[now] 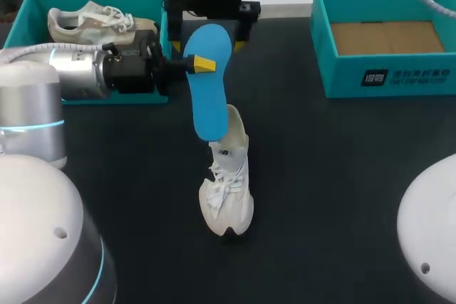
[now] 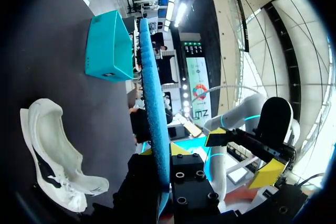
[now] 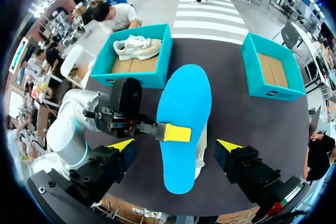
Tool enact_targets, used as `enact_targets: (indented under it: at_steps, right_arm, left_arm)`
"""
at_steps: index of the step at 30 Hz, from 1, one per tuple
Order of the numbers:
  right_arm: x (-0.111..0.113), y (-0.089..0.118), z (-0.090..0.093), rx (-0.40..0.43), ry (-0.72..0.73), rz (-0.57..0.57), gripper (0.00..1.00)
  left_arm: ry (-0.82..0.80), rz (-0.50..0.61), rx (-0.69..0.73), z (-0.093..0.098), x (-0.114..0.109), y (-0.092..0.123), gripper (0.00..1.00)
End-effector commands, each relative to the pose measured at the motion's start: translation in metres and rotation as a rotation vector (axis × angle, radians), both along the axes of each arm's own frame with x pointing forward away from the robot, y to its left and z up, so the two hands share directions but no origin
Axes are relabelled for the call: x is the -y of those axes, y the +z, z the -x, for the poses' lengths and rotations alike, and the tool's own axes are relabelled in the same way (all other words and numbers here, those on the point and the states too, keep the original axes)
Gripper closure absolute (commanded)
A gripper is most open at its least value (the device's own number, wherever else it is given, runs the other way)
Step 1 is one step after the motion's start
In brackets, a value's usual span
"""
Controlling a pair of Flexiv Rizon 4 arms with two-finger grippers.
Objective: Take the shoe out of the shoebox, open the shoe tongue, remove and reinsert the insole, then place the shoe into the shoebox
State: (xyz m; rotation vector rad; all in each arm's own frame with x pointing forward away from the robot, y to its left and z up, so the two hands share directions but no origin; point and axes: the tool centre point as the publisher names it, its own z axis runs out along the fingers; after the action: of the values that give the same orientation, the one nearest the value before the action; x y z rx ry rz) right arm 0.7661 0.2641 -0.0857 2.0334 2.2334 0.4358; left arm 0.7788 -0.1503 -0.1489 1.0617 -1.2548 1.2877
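**Insole out of the shoe, pinched by the left arm above its opening**

The black table (image 1: 342, 176) carries two teal boxes at its far side. The left shoebox (image 1: 35, 5) holds a second shoe (image 1: 92, 23). The right shoebox (image 1: 385, 80) shows only its cardboard floor, so it looks like the likelier place for the final put-down, though that is a guess.

Between the boxes and nearer the robot, the white shoe (image 1: 229, 190) stands on its sole in the middle of the table. Its toe points toward the robot and its heel away. It sits free of both boxes, which leaves room above it for both arms.

The blue insole (image 1: 211, 97) is fully out and held roughly level, with its broad end away from the robot. Its narrow end is well above the shoe, and the two do not touch. Held that way it would have to be tilted to go into the shoe.

The left gripper (image 1: 196, 64) comes in sideways and is clamped on the insole's edge, one yellow tip lying across the blue face. The right gripper (image 3: 176, 145) looks down from above with its fingers spread wide on either side of the insole, touching nothing. It is probably placed to steady or take over the insole.
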Motion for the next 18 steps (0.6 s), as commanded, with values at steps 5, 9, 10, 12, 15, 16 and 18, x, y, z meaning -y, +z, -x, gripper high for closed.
enact_targets:
  at_steps: [5,9,10,12,15,16,18]
  right_arm:
    - [-0.006,0.000,0.000,0.017,-0.038,0.047,0.00]
    - [-0.006,-0.001,0.001,-0.015,-0.008,0.004,0.00]
    - [-0.003,-0.001,0.001,0.005,-0.026,-0.080,0.00]
    - [0.005,-0.001,0.001,-0.021,-0.014,-0.203,0.00]
    - [0.016,-0.004,0.002,-0.028,0.002,-0.362,0.00]
    - [0.020,-0.004,0.003,-0.020,-0.010,-0.379,0.00]
    - [0.028,-0.004,0.003,-0.008,-0.005,-0.465,0.00]
  left_arm:
    - [0.001,-0.001,0.000,0.001,0.000,0.000,1.00]
    - [0.001,-0.001,0.000,0.001,0.000,0.000,1.00]
    - [0.001,-0.001,0.000,0.001,0.000,0.000,1.00]
    - [0.001,-0.001,0.000,0.001,0.000,0.000,1.00]
    - [0.001,-0.001,0.000,0.001,0.000,0.000,1.00]
    - [0.001,-0.001,0.000,0.001,0.000,0.000,1.00]
    - [0.001,-0.001,0.000,0.001,0.000,0.000,1.00]
